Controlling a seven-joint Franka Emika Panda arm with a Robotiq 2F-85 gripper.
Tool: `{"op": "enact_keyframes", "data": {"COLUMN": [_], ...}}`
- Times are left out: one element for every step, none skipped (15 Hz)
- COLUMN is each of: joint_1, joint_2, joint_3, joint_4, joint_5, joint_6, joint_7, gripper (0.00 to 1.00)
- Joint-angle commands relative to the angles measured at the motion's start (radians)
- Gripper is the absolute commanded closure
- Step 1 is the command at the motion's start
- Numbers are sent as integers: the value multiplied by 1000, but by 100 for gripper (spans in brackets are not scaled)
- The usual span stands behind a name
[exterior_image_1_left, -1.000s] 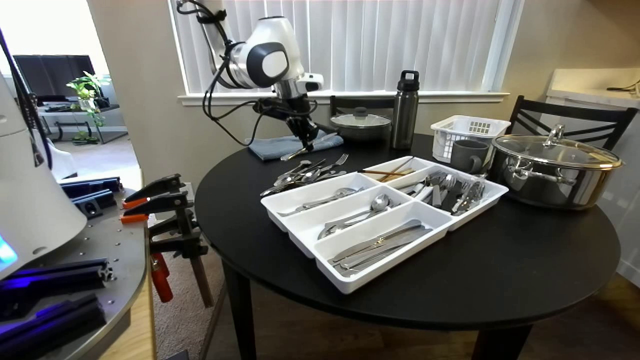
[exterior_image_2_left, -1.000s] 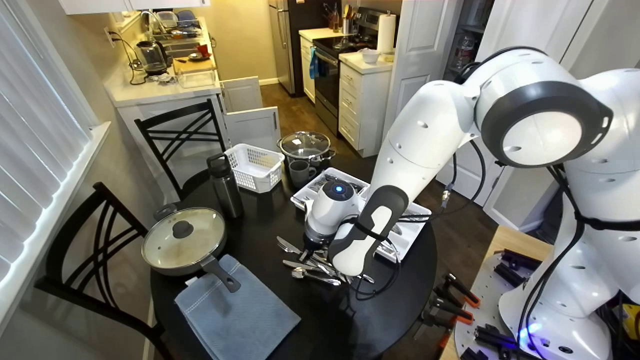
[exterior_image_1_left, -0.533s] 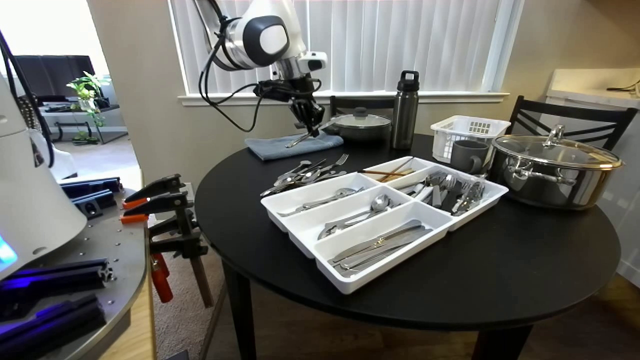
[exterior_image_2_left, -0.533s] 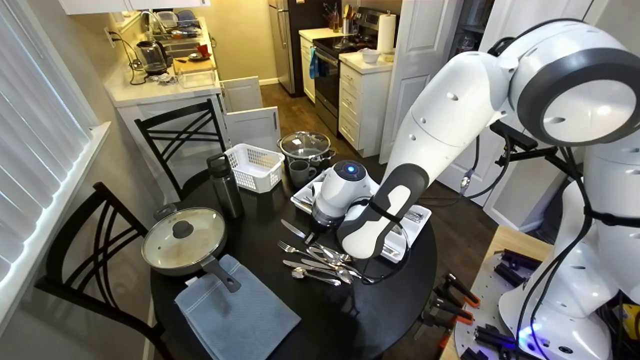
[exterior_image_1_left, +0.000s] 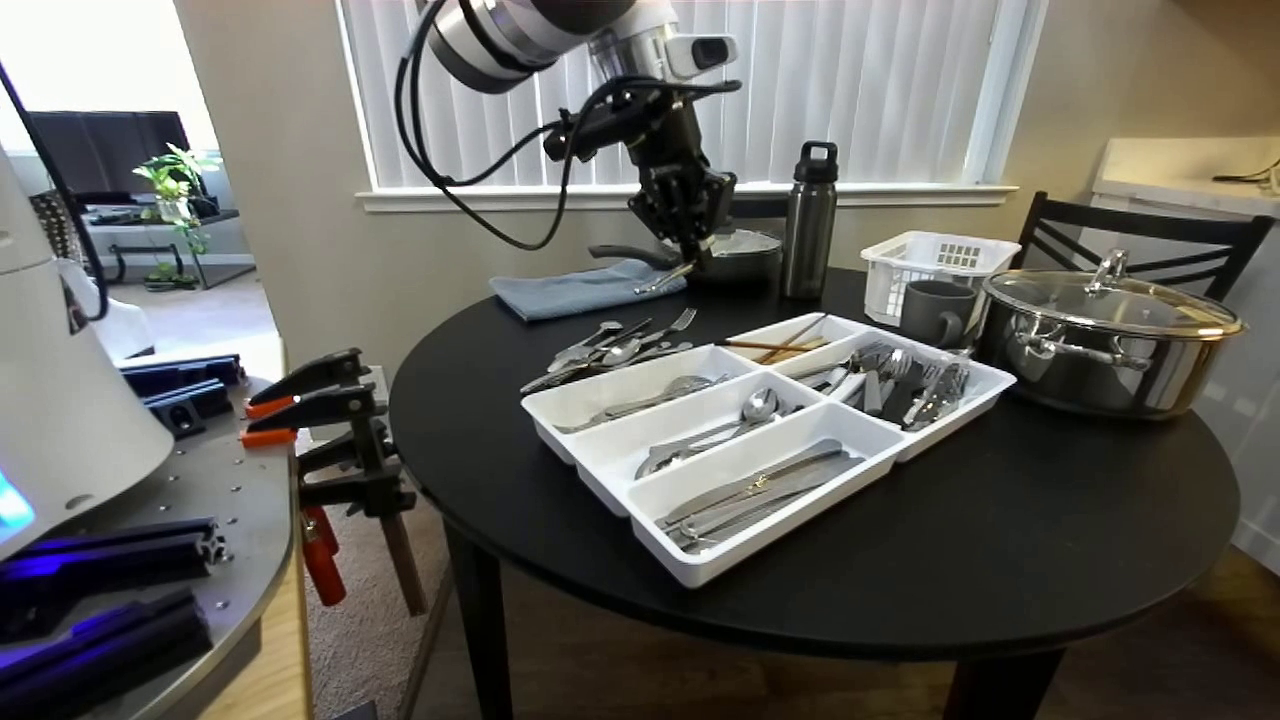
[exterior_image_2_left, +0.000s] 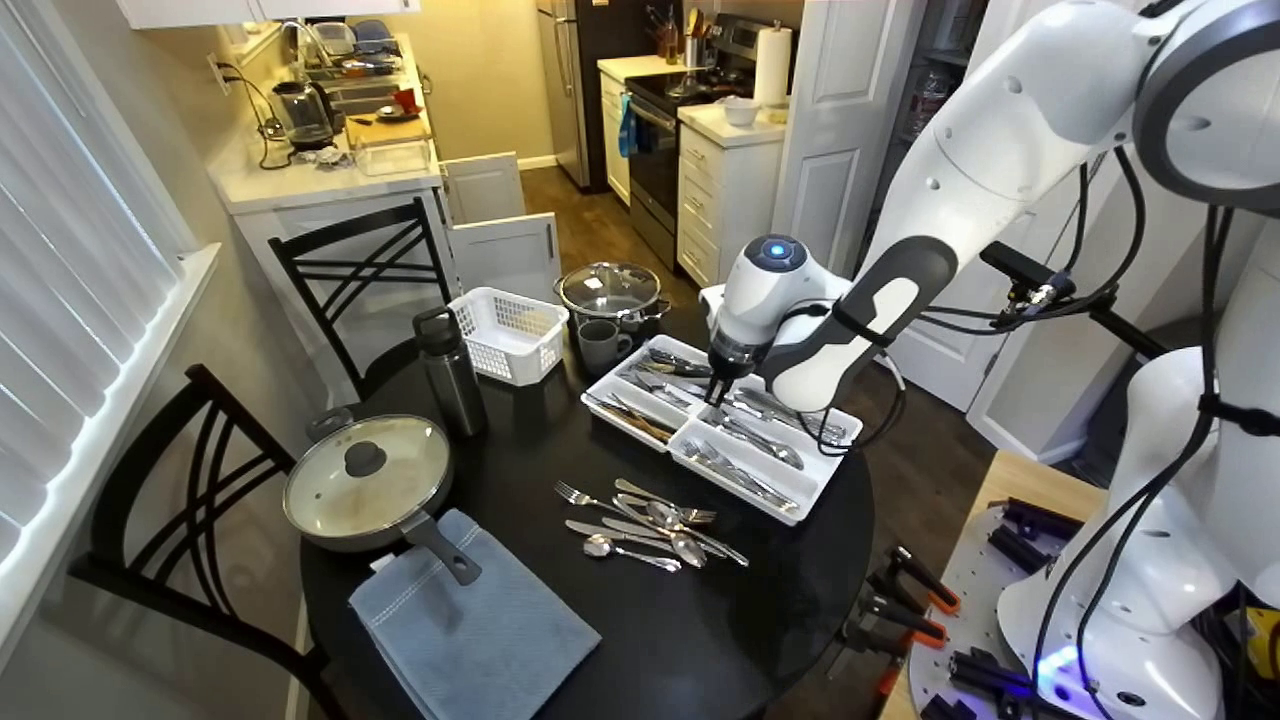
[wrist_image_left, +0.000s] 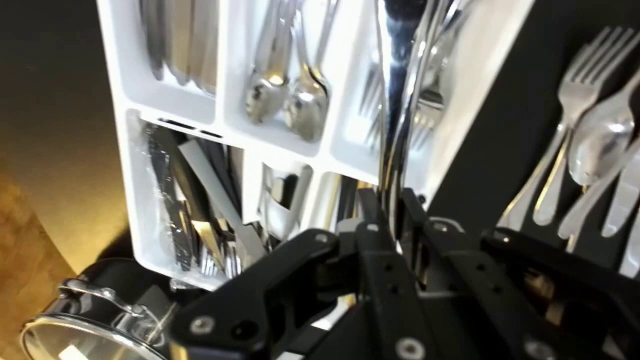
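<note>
Tag: white tag (exterior_image_2_left: 383, 562) on far L edge of the blue towel (exterior_image_2_left: 475, 620); too small for me to read from here.
Light: blue light (exterior_image_2_left: 777, 252) glowing on top of the wrist end.
Arm: my arm (exterior_image_2_left: 930, 240) reaches in from R in an exterior view, slanting down to the L, w/ its end over the tray & pointing down.
Claw: my gripper (wrist_image_left: 390, 200) is clenched on a long silver utensil (wrist_image_left: 397, 125), pinned btwn both sides.
Utensil: up in the air above the tray, apart from it; in wrist view it cuts across the fork section. Too blurred for me to name its type.
Tray: white tray (exterior_image_1_left: 800, 510), 5 compartments; knives (wrist_image_left: 179, 45), spoons (wrist_image_left: 307, 105) & forks (wrist_image_left: 430, 107) side by side, chopsticks (exterior_image_1_left: 765, 344) & mixed cutlery (exterior_image_1_left: 880, 385) in the other two.
Heap: loose cutlery (exterior_image_2_left: 655, 525) on the black table (exterior_image_1_left: 1000, 520), near the tray, to its L in an exterior view.
L side, same view: lidded pan (exterior_image_2_left: 370, 480), handle over the towel; steel bottle (exterior_image_2_left: 455, 375) just R of it.
Far side: white basket (exterior_image_2_left: 520, 340), gray mug (exterior_image_2_left: 603, 345), glass-lidded pot (exterior_image_1_left: 1110, 355), close tog.
</note>
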Motion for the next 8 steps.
{"op": "enact_keyframes", "data": {"joint_1": [-216, -272, -321, -361, -386, -414, -433, -451], "joint_2": [-53, -29, -8, 9, 33, 53, 70, 91], "joint_3": [95, 115, 132, 134, 118, 113, 100, 95], "joint_4": [-67, -69, -73, -73, -70, -70, -67, -63], "joint_5": [-69, -72, -69, -75, -93, -99, -112, -115], "joint_6": [-1, 8, 14, 9, 8, 10, 12, 19], "joint_7": [-113, -133, -150, -160, -152, -154, -148, -146], "gripper": [97, 97, 97, 97, 97, 97, 97, 97]}}
